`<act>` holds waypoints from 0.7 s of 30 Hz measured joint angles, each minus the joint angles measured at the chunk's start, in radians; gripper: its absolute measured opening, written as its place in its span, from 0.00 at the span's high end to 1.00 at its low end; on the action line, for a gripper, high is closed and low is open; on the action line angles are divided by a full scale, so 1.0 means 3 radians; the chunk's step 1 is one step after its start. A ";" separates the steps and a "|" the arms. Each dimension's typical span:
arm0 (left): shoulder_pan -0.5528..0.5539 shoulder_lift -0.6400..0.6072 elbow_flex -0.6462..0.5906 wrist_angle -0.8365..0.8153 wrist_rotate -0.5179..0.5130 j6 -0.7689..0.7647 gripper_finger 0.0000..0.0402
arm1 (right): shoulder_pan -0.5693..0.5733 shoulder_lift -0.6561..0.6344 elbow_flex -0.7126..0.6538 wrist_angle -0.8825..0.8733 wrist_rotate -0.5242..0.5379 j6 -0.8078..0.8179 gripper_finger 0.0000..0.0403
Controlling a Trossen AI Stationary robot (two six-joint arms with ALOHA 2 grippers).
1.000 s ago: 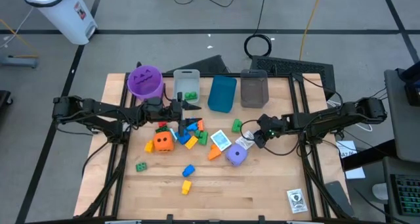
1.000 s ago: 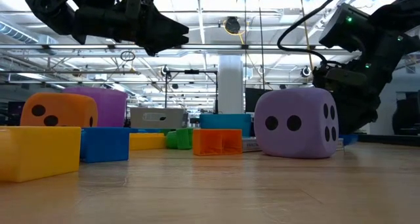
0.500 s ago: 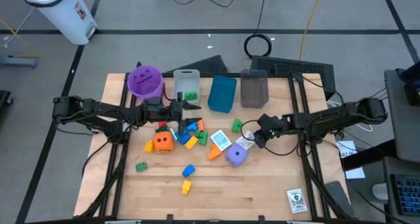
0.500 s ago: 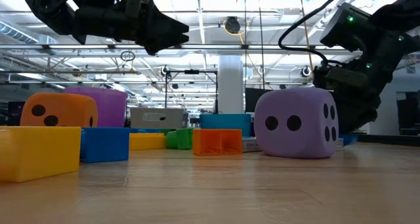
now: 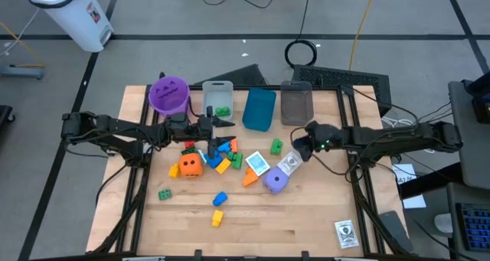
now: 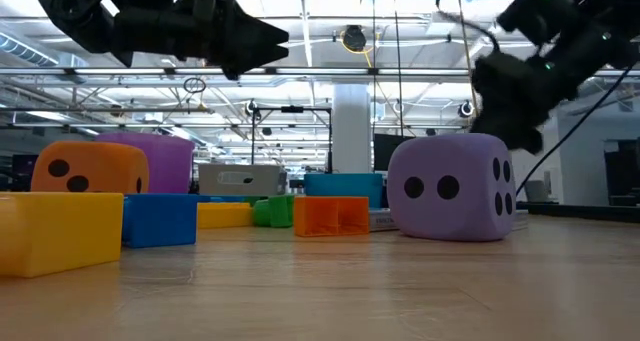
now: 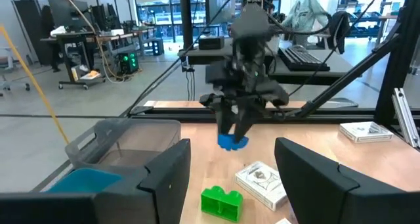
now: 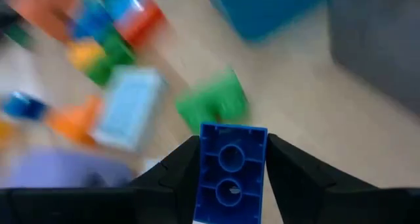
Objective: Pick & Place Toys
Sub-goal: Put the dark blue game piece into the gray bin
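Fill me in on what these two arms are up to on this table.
They are sorting toys into bins. The right gripper is clamped on a blue brick and holds it in the air above the table, near the green brick and the white printed card box. The left gripper hangs open beside the clear bin, which already holds a green piece. Most toys lie loose in the middle, among them an orange die and a purple die.

R gripper has lifted off the table w/ a blue brick clamped, now over the white card box, near purple die.
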State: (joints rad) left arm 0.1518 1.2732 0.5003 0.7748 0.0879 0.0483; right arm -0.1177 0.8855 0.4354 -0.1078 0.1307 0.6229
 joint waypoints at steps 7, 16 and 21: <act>0.0018 0.0005 0.0096 0.0037 0.0159 -0.0189 0.43 | -0.0047 -0.0163 0.0005 0.1196 -0.0012 -0.0573 0.63; 0.0103 0.0401 0.0672 0.0014 0.0926 -0.0495 0.43 | -0.0046 0.0027 0.0010 0.2444 -0.0125 -0.1296 0.62; 0.0165 0.0790 0.1086 -0.0086 0.0963 -0.0594 0.43 | -0.0035 0.0220 0.0010 0.2993 -0.0527 -0.1498 0.63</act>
State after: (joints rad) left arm 0.2014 1.5103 0.8260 0.7490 0.3767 -0.1299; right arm -0.1284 0.9515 0.4385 0.7902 -0.0273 0.1736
